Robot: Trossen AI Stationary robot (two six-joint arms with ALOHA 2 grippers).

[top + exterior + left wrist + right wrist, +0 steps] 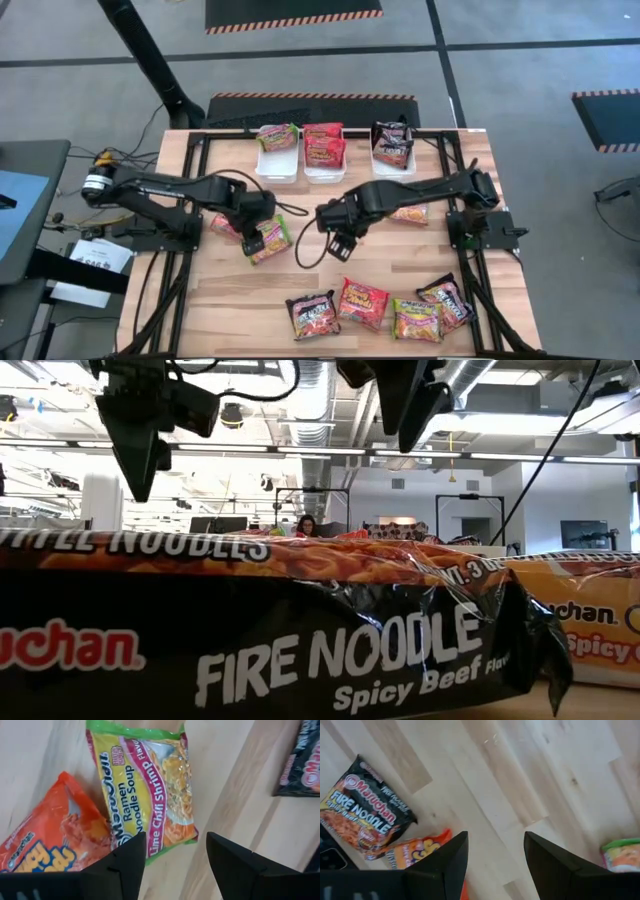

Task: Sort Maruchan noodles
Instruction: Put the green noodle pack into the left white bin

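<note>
Nearest the low camera a black Fire Noodle packet (300, 640) fills the view, with both arms hanging above it. From above, the left gripper (254, 243) hovers with open jaws over a green-yellow packet (270, 238) lying flat on the desk (400, 265), a red-orange packet (226, 227) just beside it; the right gripper (340, 243) waits nearby over bare wood, jaws open and empty. Three white bins (300, 165) beyond the jaws already hold one colour each, so the step in hand looks like picking the next packet. Four more packets (378, 307) lie in a row well apart from either pair of jaws. In the left wrist view the green-yellow packet sits just ahead of the open fingers (125, 860), its lower edge between them, not gripped. The next move likely calls for lowering onto that edge without catching the overlapping red-orange neighbour. The right wrist view shows nothing between its fingers (455, 860).
</note>
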